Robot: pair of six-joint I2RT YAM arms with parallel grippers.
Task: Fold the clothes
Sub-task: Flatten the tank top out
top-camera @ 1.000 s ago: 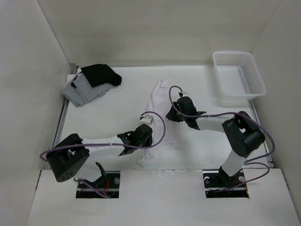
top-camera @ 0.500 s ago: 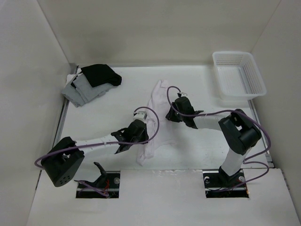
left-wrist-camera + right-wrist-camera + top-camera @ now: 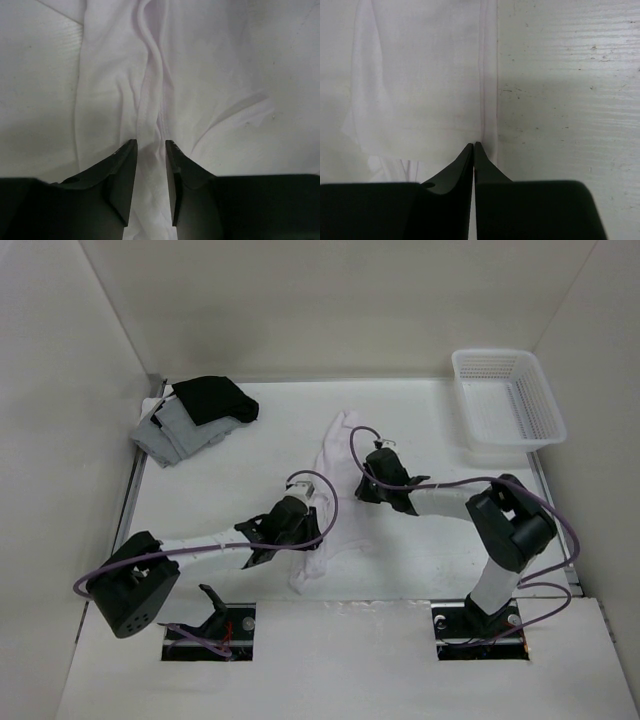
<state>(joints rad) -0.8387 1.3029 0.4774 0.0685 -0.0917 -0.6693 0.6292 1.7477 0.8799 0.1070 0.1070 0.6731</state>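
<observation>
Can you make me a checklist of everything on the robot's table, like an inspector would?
Surface: white table, a few small marks.
Job's things: white T-shirt, bunched in a long strip mid-table, not folded.
Clutter: grey folded garment with black garment overlapping it, far left corner; empty white basket, far right.
Grippers: left gripper open, straddling a ridge of cloth; right gripper shut at the shirt's hem.
Cables: purple cables loop along both arms.
Surroundings: plain white walls.
</observation>
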